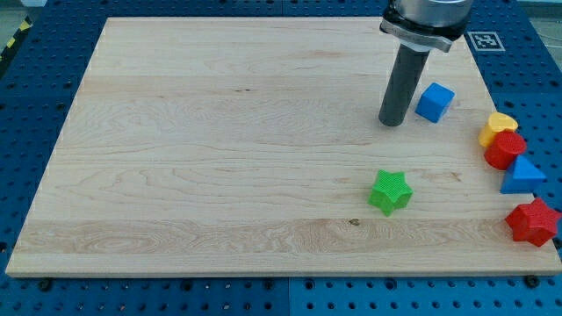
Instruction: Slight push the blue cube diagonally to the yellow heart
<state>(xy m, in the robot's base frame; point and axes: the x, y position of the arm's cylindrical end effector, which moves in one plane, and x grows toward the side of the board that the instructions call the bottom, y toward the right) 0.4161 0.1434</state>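
The blue cube (435,102) sits on the wooden board near the view's upper right. The yellow heart (496,126) lies to its lower right at the board's right edge, partly covered by a red round block (505,149). My tip (392,123) rests on the board just left of the blue cube, with a small gap between them. The dark rod rises from it to the arm's mount at the view's top.
A green star (390,191) lies below my tip. A blue triangle (524,176) and a red star-like block (532,221) sit along the board's right edge (500,105). Blue pegboard surrounds the board.
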